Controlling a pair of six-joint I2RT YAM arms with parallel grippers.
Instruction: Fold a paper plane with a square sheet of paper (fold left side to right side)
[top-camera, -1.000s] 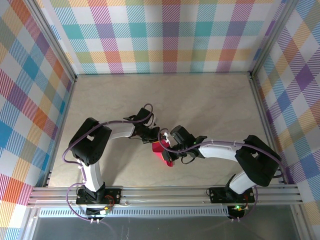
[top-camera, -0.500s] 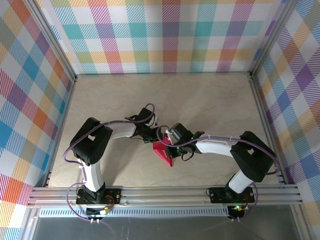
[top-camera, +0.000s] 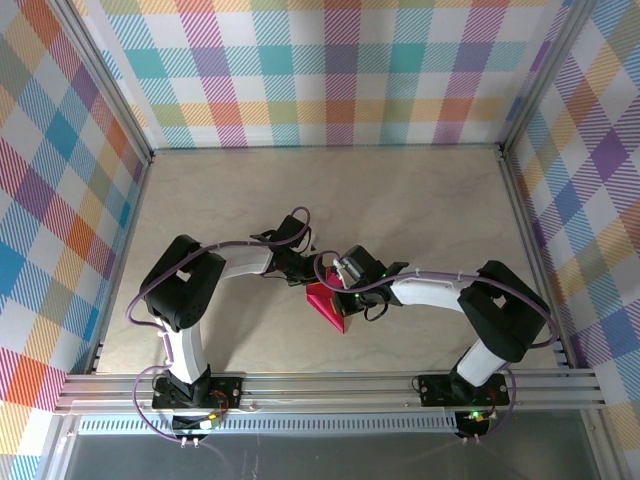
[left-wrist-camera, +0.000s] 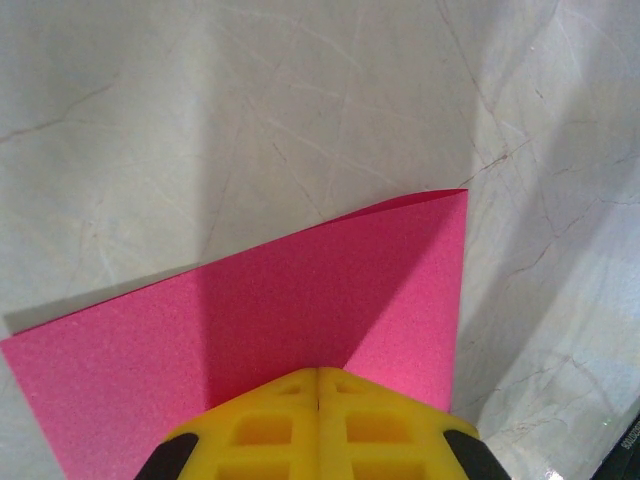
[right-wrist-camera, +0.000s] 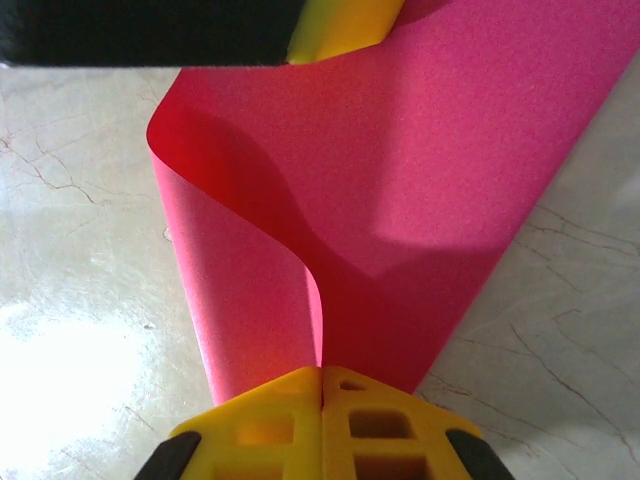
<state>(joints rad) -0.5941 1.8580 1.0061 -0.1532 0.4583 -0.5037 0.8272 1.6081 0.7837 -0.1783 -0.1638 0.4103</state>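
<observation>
From the overhead camera I am watching both arms bending in toward the middle of the table (top-camera: 420, 200), somewhat nearer to their bases than to the back wall. The sheet of paper (top-camera: 327, 306) is lying there between them, and it is showing as a small magenta wedge with its point turning toward the near edge. The left gripper (top-camera: 303, 281) is pointing at it from the left and the right gripper (top-camera: 338, 291) from the right. The two are sitting just beside each other over the upper part of the sheet.

In the left wrist camera the left gripper (left-wrist-camera: 318, 372) is pressing its yellow fingers together with no gap, and the paper (left-wrist-camera: 300, 300) is running in between them, so it is pinching the sheet at one edge. Ahead of the fingers the sheet is lying nearly flat on the pale marbled surface, with one corner pointing to the upper right.

In the right wrist camera the right gripper (right-wrist-camera: 322, 372) is also closing tightly on the sheet (right-wrist-camera: 430, 170). Here the paper is not lying flat: its left part is curling up and over in a loose, uncreased bend, while the rest is stretching away toward the upper right. At the top of this view a yellow fingertip (right-wrist-camera: 340, 25) of the left gripper is touching the far part of the sheet.
</observation>
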